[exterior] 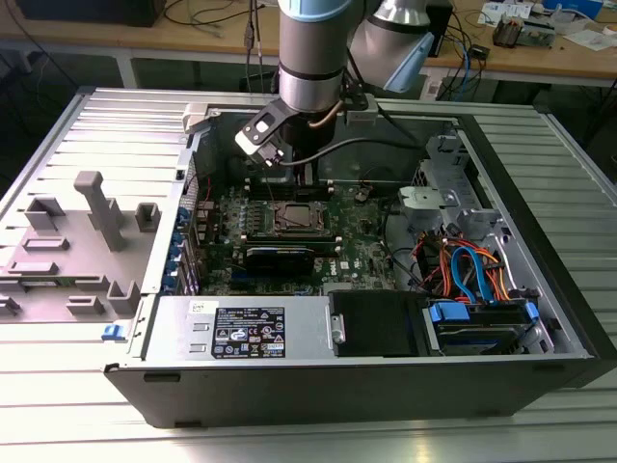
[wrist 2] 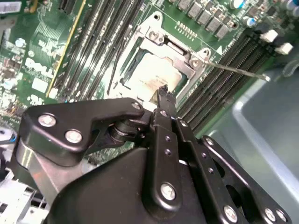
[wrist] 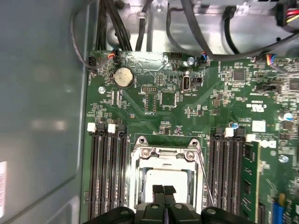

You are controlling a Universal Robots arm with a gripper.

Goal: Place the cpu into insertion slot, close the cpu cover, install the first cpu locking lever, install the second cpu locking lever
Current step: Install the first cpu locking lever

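Cpu (wrist: 166,177), seemingly seated, beneath gripper (wrist: 164,189).

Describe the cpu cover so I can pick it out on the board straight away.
Look inside the open computer case, on the green motherboard, between the two banks of long black memory slots. The cpu cover is the square silvery metal frame there; unlike its neighbours, it has a large central opening showing the pale grey top of the cpu.
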